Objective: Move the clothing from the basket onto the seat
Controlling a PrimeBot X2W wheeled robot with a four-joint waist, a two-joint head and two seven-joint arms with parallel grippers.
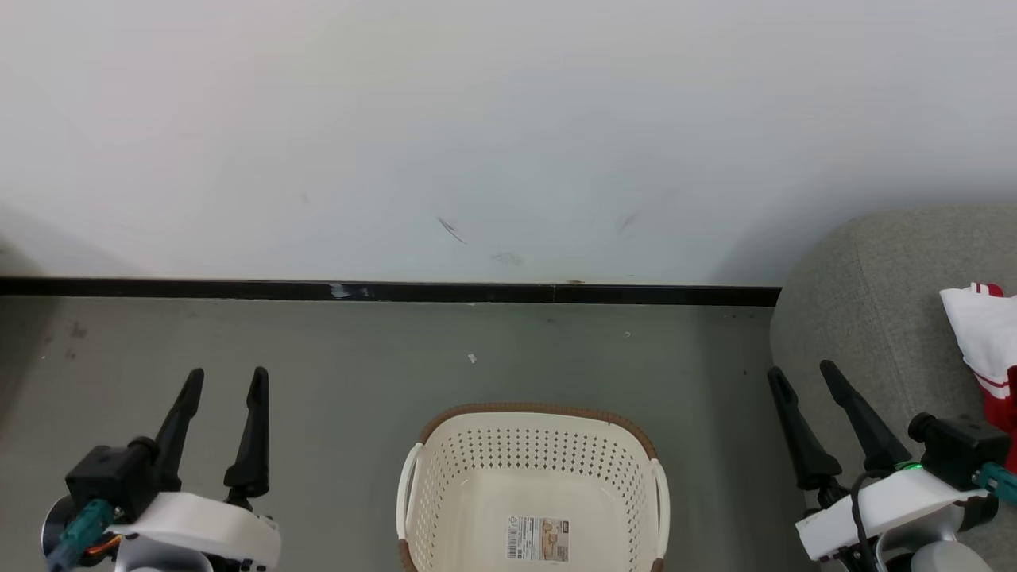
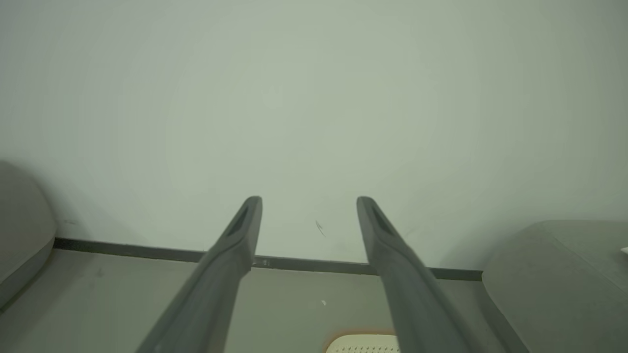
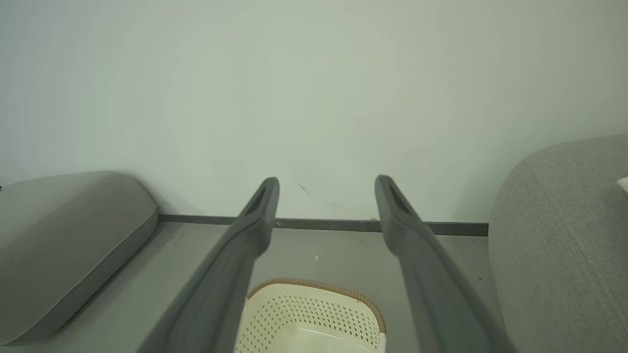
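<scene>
**Laundry basket**: cream, perforated, at 6 o'clock in the head view. Its label sticker lies bare on the bottom. The near edge is cropped, so it is possibly not quite empty.
**Red-and-white clothing**: 3 o'clock, lying on the grey sofa.
**Left gripper**, 8 o'clock, and **right gripper**, 4 o'clock: jaws wide, holding nothing.
**Step:** transfer apparently not started.
**Next:** check the basket's hidden near side; then grasp the clothing.

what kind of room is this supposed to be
Probably a living-room corner, perhaps a staged one: a grey sofa with red and white clothing on it, a cream laundry basket standing on the bare grey floor, and a plain white wall with a dark skirting board.
</scene>
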